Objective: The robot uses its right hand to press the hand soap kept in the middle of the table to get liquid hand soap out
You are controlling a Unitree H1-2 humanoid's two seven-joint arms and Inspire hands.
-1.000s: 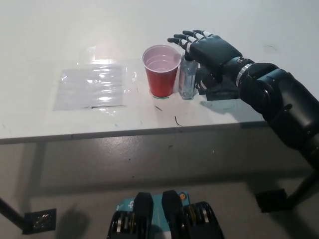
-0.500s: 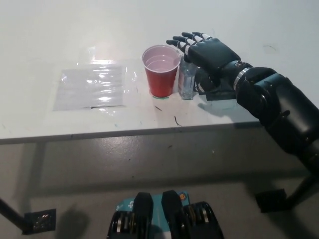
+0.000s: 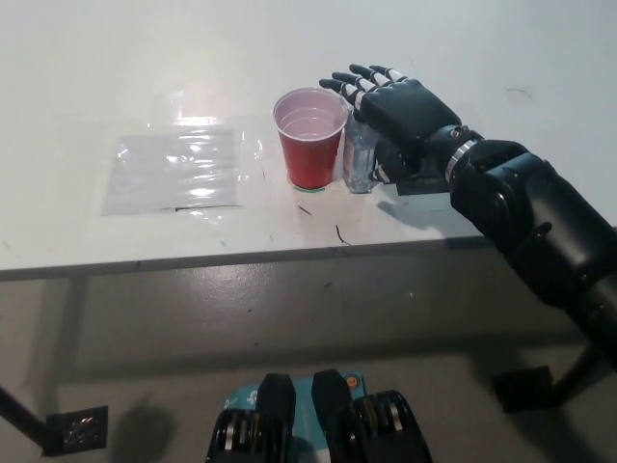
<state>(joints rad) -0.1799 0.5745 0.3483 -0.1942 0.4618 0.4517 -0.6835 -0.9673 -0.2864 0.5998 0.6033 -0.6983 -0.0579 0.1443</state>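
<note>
Your hand soap bottle [image 3: 361, 164] stands upright on the white table [image 3: 482, 58], touching or just beside the right side of a red cup [image 3: 310, 137]. Your black right hand [image 3: 397, 104] hovers palm-down over the bottle's top, fingers spread and holding nothing; the pump head is hidden beneath it. You appear to be at the positioning step, press not yet made. Next, lower the palm straight down without knocking the cup. A clear plastic sheet [image 3: 178, 169] lies well left. The left hand is out of view.

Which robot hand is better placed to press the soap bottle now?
The right robot hand: it hovers open over the clear soap bottle beside the red cup. The left hand is out of view.
</note>
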